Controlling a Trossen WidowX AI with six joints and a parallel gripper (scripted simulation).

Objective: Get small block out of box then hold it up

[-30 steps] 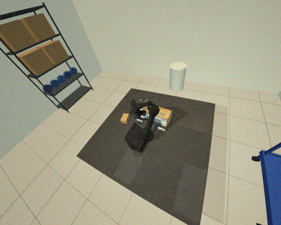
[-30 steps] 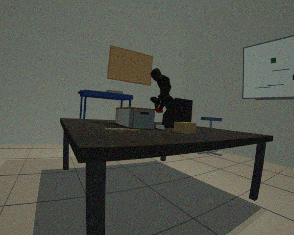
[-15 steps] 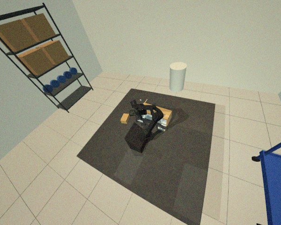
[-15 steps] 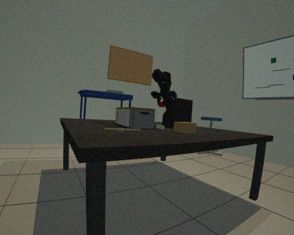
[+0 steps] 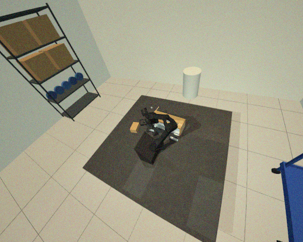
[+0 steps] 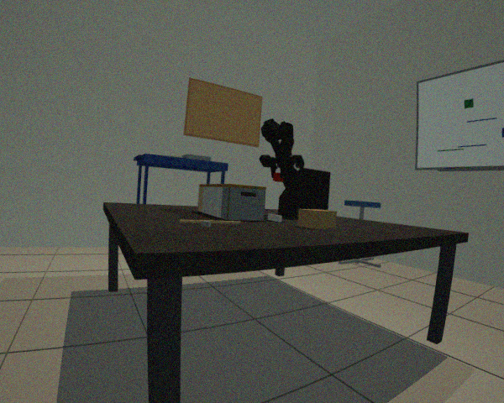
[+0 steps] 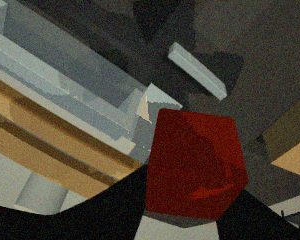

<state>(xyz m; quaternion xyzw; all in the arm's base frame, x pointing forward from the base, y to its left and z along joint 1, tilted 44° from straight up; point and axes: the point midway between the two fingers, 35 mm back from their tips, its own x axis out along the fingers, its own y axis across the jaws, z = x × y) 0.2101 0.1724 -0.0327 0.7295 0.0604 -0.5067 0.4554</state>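
My gripper [image 6: 279,174] [image 7: 184,178] is shut on the small red block [image 6: 278,176] [image 7: 197,162]. The block is raised off the table, outside the box. In the exterior view it shows to the right of the box [image 5: 182,120] [image 6: 244,206] [image 7: 27,117], at or slightly above the level of its top. In the wrist view the block overlaps the near end of the clear-fronted box, so the gap between them is hard to judge. The box stands upright, with wood and clear panels. In the top view the arm hides the block.
A wooden block [image 5: 134,127] [image 6: 317,218] [image 7: 295,156] stands on the table [image 5: 198,161] [image 6: 374,236] beside the arm. A pale bar [image 6: 274,217] [image 7: 197,71] lies near the box. A thin wooden stick [image 6: 226,222] lies on the box's other side.
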